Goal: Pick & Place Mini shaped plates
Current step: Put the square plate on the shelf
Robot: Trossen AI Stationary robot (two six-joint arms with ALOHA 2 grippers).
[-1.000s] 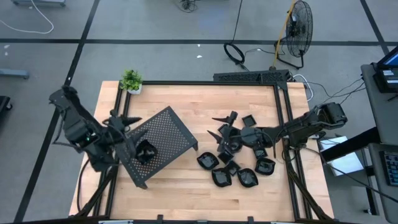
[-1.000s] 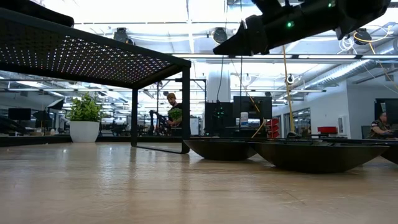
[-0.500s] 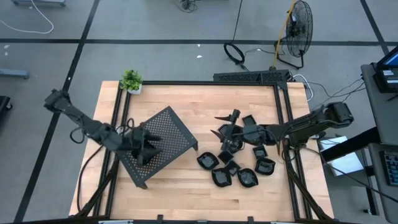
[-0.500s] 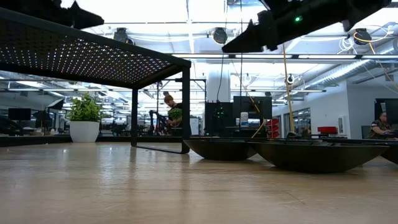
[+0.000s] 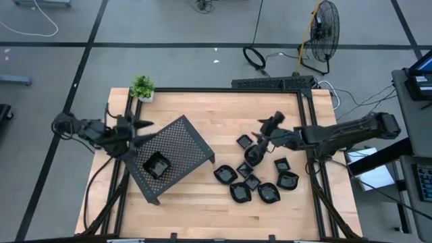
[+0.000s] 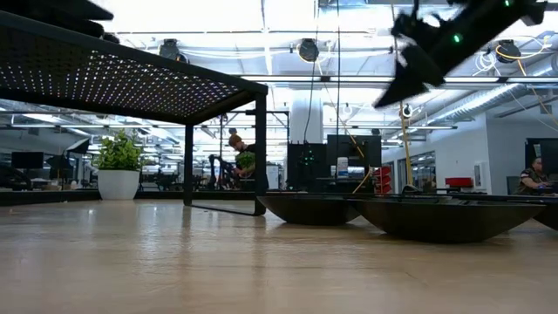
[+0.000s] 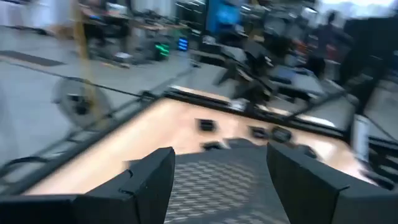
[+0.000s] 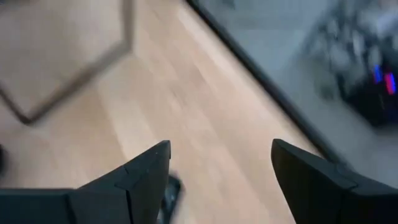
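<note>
Gleaming black mini shaped plates (image 5: pixel 260 181), square and rounded; left hand (image 5: pixel 142 127), right hand (image 5: pixel 270 125) wide, empty.

Bright ceiling lights are flooding the room behind the perforated tray (image 6: pixel 131 78), washing out the low view's upper part and glinting through its holes. Both wrist views are smearing with motion blur. Overhead, even light is casting soft shadows beside the tray.
</note>
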